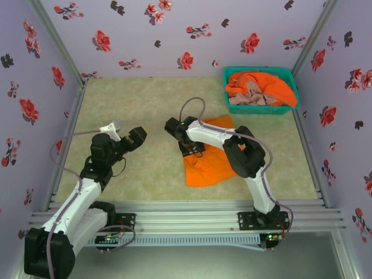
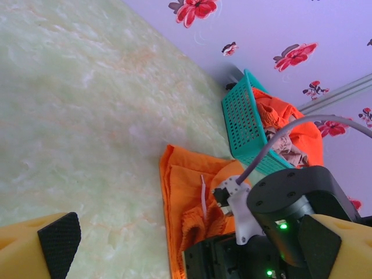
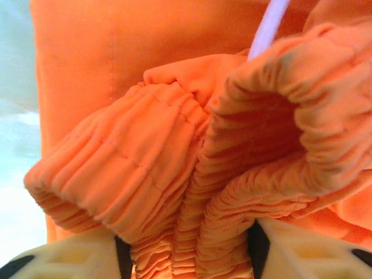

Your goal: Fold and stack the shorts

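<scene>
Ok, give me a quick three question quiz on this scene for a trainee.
1. True or false: the teal basket holds both orange and pinkish cloth.
2. Which part of the orange shorts on the table sits between the jaws of the right arm? A leg hem, B gathered waistband, C drawstring tip.
3. Fill in: the jaws of the left arm stand ____.
Key: 1 true; 2 B; 3 open.

- Three shorts: two orange, the near orange shorts [image 1: 206, 164] mid-table and the far orange shorts [image 1: 268, 81] in the basket; one pink-beige shorts [image 1: 249, 97] there too.
- One teal basket [image 1: 256, 69], far right.
- Two grippers: left gripper [image 1: 138, 137], right gripper [image 1: 192, 148].
</scene>
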`<act>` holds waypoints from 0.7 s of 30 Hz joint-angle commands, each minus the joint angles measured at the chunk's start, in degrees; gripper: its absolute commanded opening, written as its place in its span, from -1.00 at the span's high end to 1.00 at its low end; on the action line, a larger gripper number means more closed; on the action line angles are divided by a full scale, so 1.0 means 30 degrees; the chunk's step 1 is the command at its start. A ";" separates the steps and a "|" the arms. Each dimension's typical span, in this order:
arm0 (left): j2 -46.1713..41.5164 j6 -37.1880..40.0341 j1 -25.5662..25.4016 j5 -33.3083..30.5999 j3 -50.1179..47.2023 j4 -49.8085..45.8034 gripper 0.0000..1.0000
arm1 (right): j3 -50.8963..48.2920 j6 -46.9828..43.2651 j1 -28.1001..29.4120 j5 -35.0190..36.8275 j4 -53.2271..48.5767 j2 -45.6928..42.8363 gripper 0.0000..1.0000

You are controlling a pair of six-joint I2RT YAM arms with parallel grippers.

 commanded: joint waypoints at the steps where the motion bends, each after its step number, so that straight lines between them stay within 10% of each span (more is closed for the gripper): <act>1: -0.0296 0.0306 -0.0089 0.0280 0.0113 -0.0024 -0.99 | -0.2463 -0.0300 -0.1422 0.0050 -0.0063 -0.1343 0.03; 21: -0.0306 0.0234 -0.0044 0.0273 -0.0268 0.0302 -0.99 | -0.8353 -0.7250 -0.8748 0.6657 -0.0178 -0.4345 0.04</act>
